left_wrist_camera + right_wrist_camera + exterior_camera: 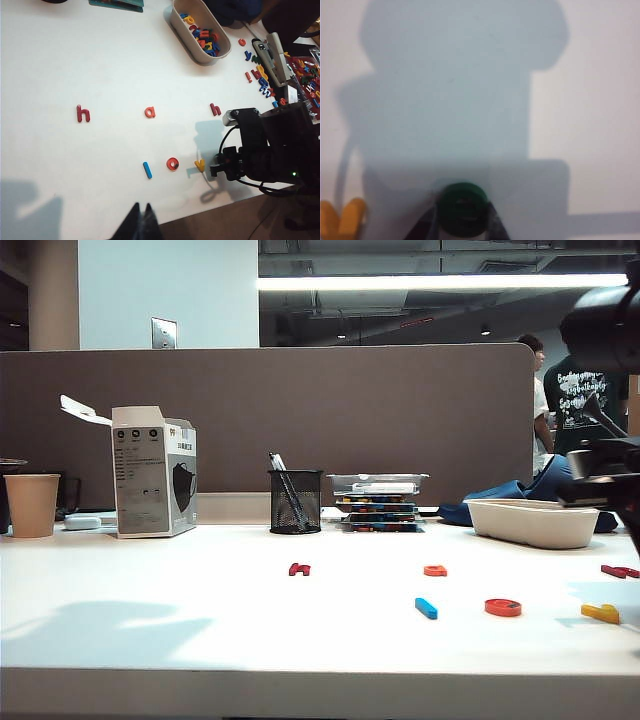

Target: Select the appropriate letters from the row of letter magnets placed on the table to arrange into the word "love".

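The counter (75, 60) is broad and white, giving me room to spell along its front edge. My right gripper (464, 220) hangs low over it just past the yellow v (200, 164), clenched on the dark green e (463, 207) so it can close the word. The blue l (147, 169), orange-red o (172, 163) and v already sit in a row, near one another. My left gripper (142, 220) waits at the counter's front edge, jaws together, holding nothing.

Dark green letter (463, 207), white table (590, 100)
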Tool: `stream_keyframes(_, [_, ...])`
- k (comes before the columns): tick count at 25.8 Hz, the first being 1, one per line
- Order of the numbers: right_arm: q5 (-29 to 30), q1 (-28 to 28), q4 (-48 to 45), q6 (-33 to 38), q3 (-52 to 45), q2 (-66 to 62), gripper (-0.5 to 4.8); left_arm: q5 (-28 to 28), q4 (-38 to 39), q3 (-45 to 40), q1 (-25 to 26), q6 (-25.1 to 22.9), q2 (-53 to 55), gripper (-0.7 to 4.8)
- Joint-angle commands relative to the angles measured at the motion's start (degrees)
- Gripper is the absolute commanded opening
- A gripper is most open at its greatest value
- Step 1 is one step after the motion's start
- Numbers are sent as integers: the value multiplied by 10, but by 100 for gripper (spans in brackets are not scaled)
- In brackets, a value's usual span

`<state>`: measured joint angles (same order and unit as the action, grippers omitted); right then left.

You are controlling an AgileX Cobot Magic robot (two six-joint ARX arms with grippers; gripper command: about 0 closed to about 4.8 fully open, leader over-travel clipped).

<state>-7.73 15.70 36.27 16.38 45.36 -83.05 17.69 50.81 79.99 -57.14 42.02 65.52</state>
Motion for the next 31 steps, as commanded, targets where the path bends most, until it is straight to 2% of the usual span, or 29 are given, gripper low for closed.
stream_keyframes(1, [-3, 0, 5, -4, 2, 1, 84, 1, -3, 2, 1, -2, -2, -4])
stream_keyframes(13, [-1, 0, 23, 3, 2, 2, 86, 1, -3, 2, 1, -2, -2, -5])
stream_keyframes(14, [-1, 0, 24, 3, 2, 2, 91, 1, -3, 2, 1, -2, -2, -4])
stream_keyframes(17, [-1, 0, 22, 3, 2, 2, 165, 1, -3, 2, 1, -2, -2, -4])
stream_keyframes(18, [-1, 0, 21, 3, 3, 2, 173, 1, -3, 2, 1, -2, -2, -4])
stream_keyframes(24, [-1, 0, 10, 3, 19, 2, 181, 1, -3, 2, 1, -2, -2, -4])
stream_keyframes(31, [-3, 0, 17, -7, 94, 2, 181, 1, -3, 2, 1, -2, -2, -5])
